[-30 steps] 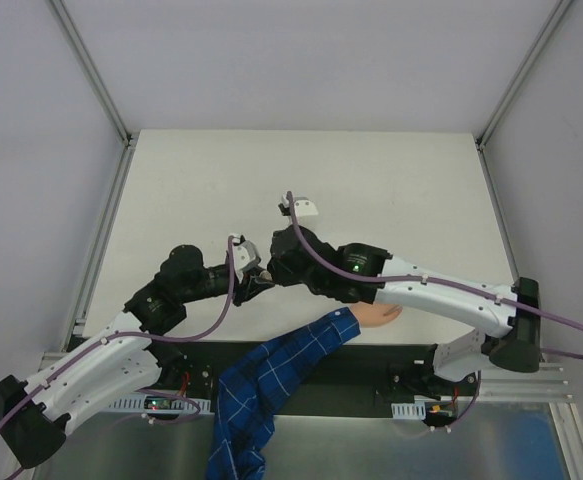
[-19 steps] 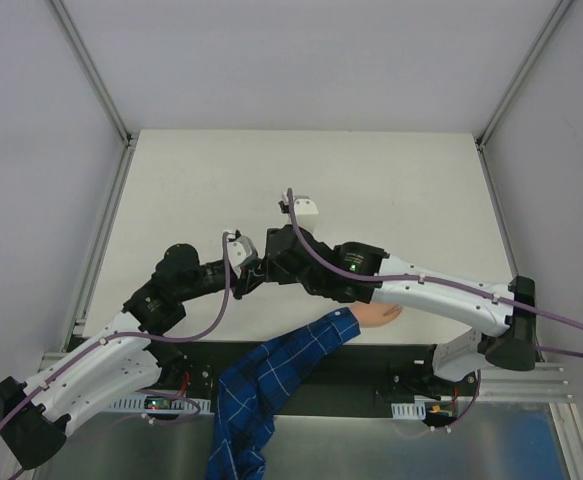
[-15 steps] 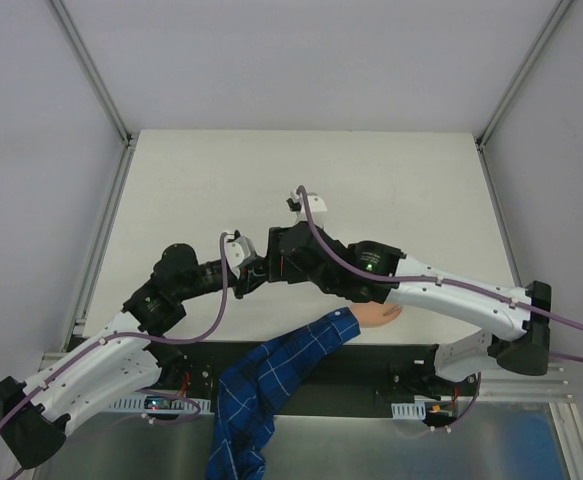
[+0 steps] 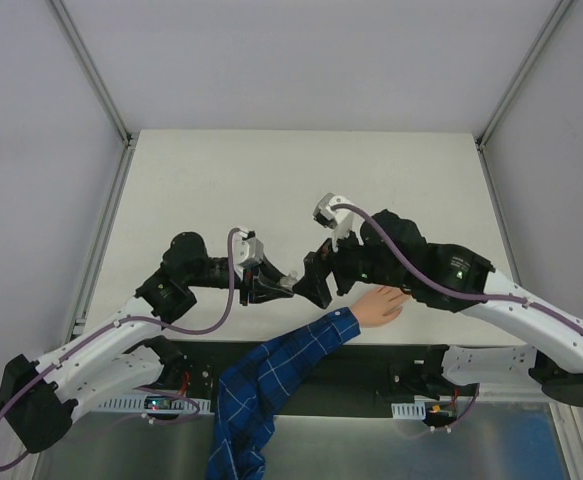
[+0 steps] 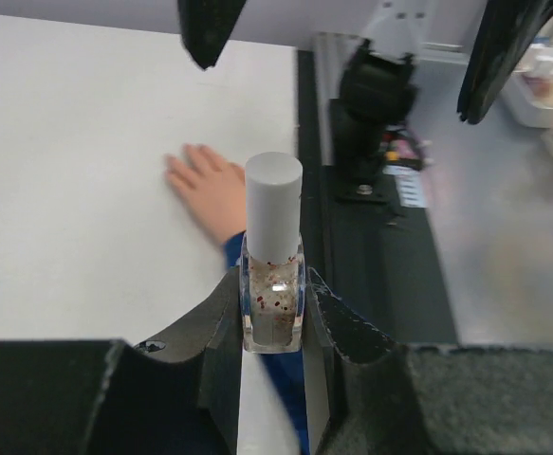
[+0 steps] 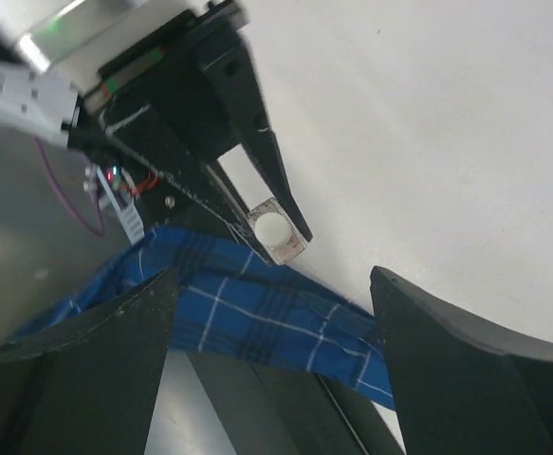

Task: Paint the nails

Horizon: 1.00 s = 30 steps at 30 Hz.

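- The left gripper [image 5: 272,313] has its fingers clamped on a nail polish bottle [image 5: 273,284], cap [image 5: 274,204] on; a weak pinch could let it twist.
- The right gripper [image 6: 271,313] faces the cap, fingers spread wide; misalignment could knock the bottle free.
- The nails [image 5: 183,161] lie at the tabletop's [image 4: 301,180] 6 o'clock edge, under the right arm; spills threaten the plaid sleeve [image 4: 271,375].
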### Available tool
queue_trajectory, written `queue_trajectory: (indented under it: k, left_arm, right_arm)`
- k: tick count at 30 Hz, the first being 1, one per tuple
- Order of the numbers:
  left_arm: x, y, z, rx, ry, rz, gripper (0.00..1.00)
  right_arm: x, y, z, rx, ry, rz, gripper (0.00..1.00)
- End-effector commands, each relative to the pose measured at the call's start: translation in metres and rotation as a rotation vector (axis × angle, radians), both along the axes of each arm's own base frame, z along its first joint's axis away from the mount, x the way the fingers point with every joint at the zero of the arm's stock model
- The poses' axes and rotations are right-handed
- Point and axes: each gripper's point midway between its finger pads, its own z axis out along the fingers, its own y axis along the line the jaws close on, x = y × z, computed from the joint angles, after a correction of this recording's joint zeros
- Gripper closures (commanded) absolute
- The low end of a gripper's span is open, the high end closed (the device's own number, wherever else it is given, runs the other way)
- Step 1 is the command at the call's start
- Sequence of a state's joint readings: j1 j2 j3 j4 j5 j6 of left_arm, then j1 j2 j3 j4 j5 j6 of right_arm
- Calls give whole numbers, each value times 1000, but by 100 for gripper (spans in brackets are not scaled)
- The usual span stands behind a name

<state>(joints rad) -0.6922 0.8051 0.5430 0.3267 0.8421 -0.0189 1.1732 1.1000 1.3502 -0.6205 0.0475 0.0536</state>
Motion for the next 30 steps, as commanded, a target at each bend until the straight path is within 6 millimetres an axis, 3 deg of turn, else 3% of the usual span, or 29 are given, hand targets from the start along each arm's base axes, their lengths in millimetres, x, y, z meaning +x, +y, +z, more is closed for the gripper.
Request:
queue_trajectory:
  k: [1,6,16,23,30]
  left_arm:
    - [-49,-3,39,-73,46,-354,100]
    - [-52,-5,36,-45,118,-411,100]
    - [-51,-6,33,-39,126,-413,100]
    - [-49,-7,32,-34,135,-402,100]
    - [-49,-7,32,-33,136,-402,100]
  right_arm:
    - [-29,-8,-8,-74,-147,364,19]
    - [-25,-10,-17,-192,-158,442,32]
    - [-24,7,-16,-176,-172,535,49]
    - [-31,11,-7,-136,-165,601,55]
    - [-36,15,-12,-141,-131,637,58]
